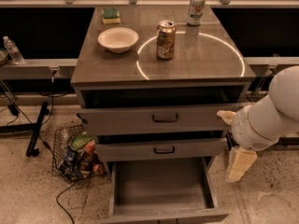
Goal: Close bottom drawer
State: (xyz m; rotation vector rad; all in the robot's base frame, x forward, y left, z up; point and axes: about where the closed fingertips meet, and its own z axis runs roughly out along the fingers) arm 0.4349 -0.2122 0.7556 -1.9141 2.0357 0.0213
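The bottom drawer (161,186) of the grey cabinet is pulled far out toward me, showing its plain grey, empty box; its front (163,216) lies at the picture's lower edge and its handle is out of view. My gripper (240,163) hangs at the end of the white arm (268,115), to the right of the cabinet, level with the top and middle drawers. It is just off the bottom drawer's right side and touches nothing that I can see.
The top drawer (163,118) and middle drawer (163,149) stand slightly out. On the cabinet top are a white bowl (117,39), a can (165,39), another can (196,7) and a sponge (110,15). A wire basket of packets (77,155) sits on the floor at the left.
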